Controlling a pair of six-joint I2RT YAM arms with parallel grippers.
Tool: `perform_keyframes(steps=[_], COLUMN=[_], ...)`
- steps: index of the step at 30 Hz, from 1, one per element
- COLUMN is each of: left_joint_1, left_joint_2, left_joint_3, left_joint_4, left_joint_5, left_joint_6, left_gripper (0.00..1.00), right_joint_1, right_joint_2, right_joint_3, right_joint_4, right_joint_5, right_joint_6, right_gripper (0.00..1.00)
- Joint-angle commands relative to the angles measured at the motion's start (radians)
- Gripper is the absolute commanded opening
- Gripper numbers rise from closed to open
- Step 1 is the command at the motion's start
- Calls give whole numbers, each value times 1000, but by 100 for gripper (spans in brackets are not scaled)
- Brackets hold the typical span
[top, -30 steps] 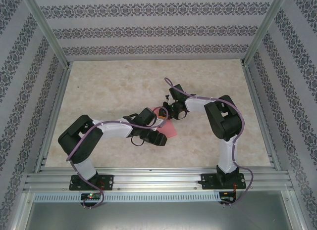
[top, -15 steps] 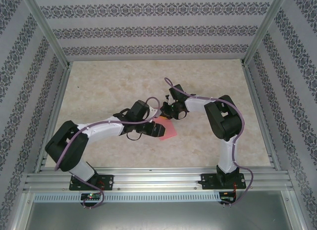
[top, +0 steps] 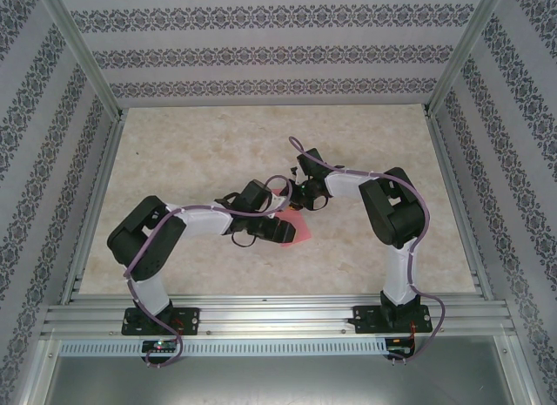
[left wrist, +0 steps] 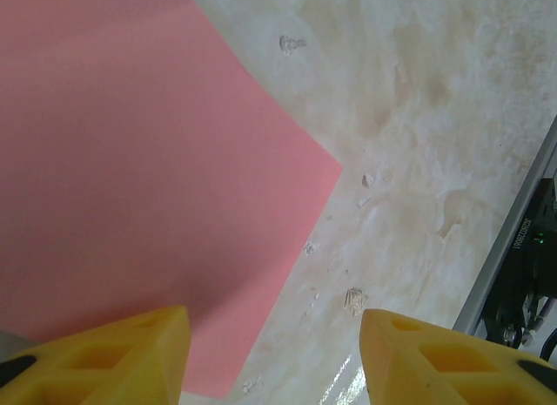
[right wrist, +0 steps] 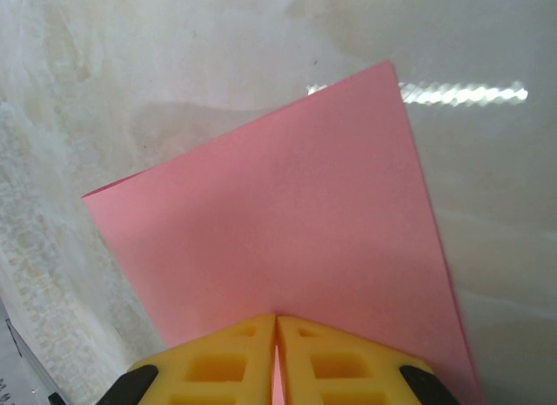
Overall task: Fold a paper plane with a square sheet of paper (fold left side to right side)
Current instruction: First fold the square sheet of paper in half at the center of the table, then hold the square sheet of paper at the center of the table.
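I've got the paper, mid table, under the tips of the shut right gripper, left gripper part open, empty, above it; light and floppy, I'd grip edges only.

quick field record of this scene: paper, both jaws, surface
paper: pink sheet, mid-table between the two arms
fold state: cannot tell
left jaws: open, one yellow finger over the paper's edge, the other over bare table
right jaws: shut on the paper's middle part
surface: pale marbled table
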Motion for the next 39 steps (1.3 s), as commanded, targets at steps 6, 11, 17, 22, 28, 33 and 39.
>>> perform_keyframes(steps=[6,11,17,22,28,33,39], left_joint_1=[-43,-57,-66,-70,-69,-29,12], left_joint_2=[42,31,-20,-66,-118,-218,-169], left_joint_3=[41,17,-49,-109,-122,-115,-61], left_joint_4=[-35,-49,-33,5,8,42,57], left_joint_5=[22,22,20,21,21,15,10], left_joint_6=[54,56,36,12,7,-32,-45], left_gripper=[55,55,55,55,56,58,59], right_joint_1=[2,0,-1,0,0,3,3], right_joint_2=[44,41,37,40,36,27,22], right_joint_3=[-13,-21,-25,-30,-28,-25,-22], right_joint_4=[-26,-26,-23,-19,-13,-10,0], right_joint_5=[66,69,66,65,59,57,53], right_joint_6=[-18,-19,-18,-18,-17,-15,-10], right_gripper=[12,12,12,12,12,12,12])
